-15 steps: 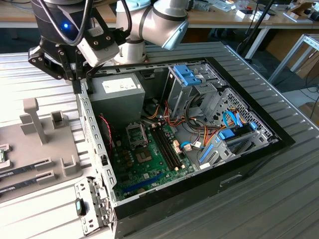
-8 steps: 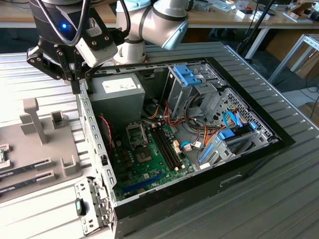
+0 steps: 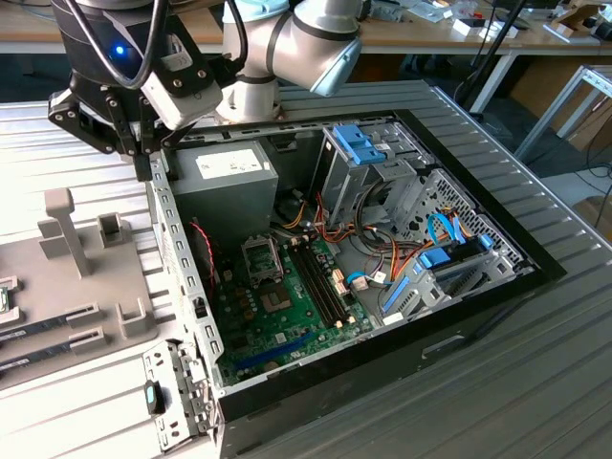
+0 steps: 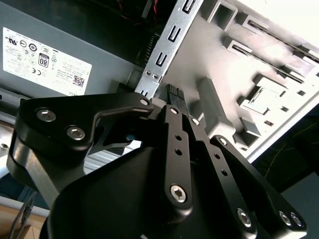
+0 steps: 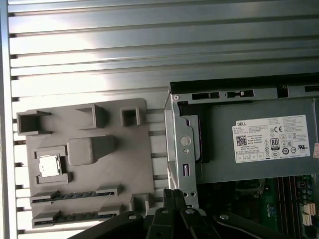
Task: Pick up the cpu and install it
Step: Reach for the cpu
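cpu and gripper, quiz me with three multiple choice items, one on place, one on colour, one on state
1. Where is the cpu?
A. seated in its socket
B. in a pocket of the grey tray
C. on the floor

2. What colour is the motherboard?
A. red
B. green
C. white

3. How is the gripper?
A. wide open
B. shut on the cpu
C. shut and empty

Answers:
1 B: the first wrist view shows it lying in a square tray pocket.
2 B: the board is green in the exterior view.
3 C: both wrist views show it closed with nothing in it.
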